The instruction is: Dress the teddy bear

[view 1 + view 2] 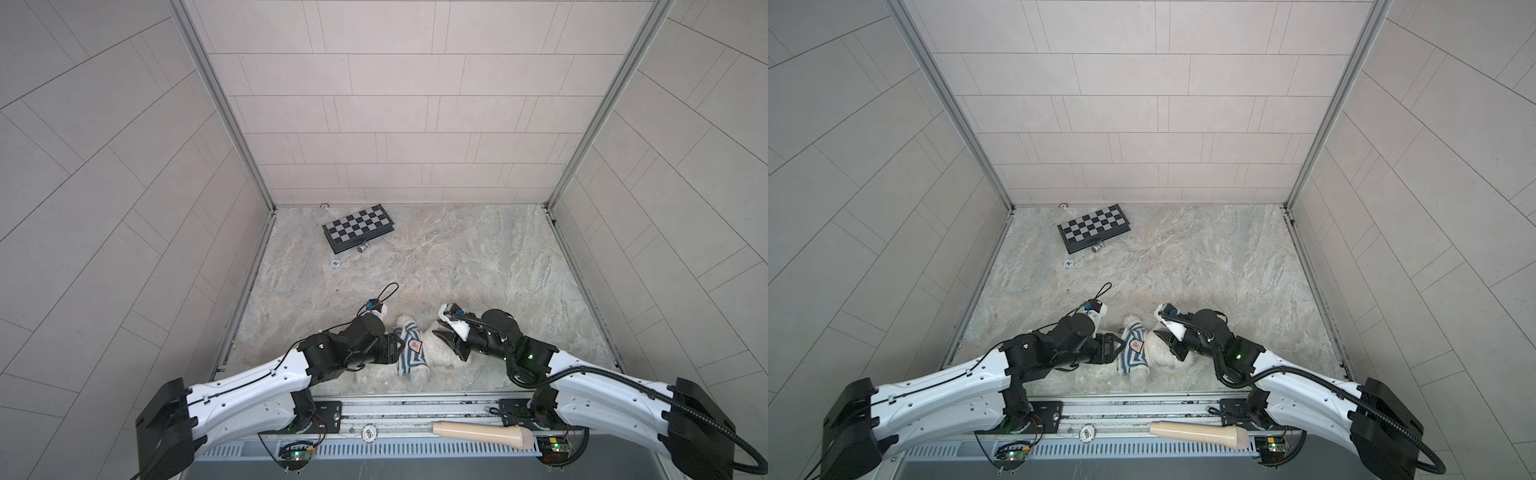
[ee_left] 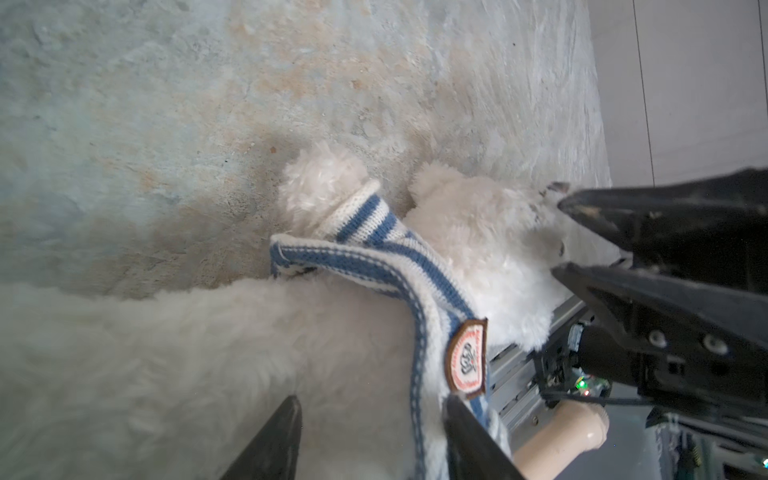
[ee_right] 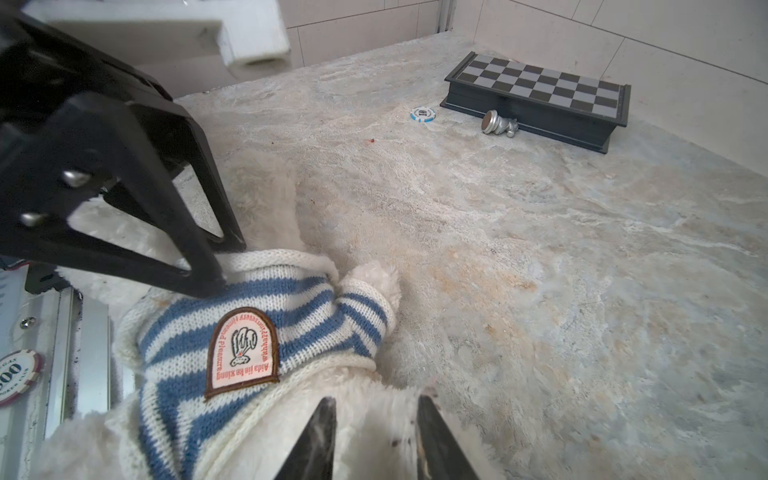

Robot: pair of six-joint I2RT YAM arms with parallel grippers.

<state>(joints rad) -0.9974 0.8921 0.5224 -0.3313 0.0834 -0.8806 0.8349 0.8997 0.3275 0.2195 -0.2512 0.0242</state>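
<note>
The white fluffy teddy bear (image 1: 439, 352) (image 1: 1163, 358) lies on its side near the table's front edge, between the two grippers. It wears a blue-and-white striped shirt (image 1: 409, 353) (image 3: 257, 299) with a badge (image 3: 243, 349). One arm (image 2: 320, 183) sticks out of a sleeve. My left gripper (image 1: 395, 349) (image 2: 374, 409) is open at the shirt's hem (image 2: 419, 332), with fur and hem between its fingers. My right gripper (image 1: 440, 340) (image 3: 376, 401) is open, and its fingers straddle the bear's head (image 3: 374, 419).
A folded chessboard (image 1: 357, 226) lies at the back left with a silver chess piece (image 1: 363, 248) beside it. A poker chip (image 1: 335, 264) sits in front of it. A beige handle (image 1: 478, 434) and another chip (image 1: 368, 433) rest on the front rail.
</note>
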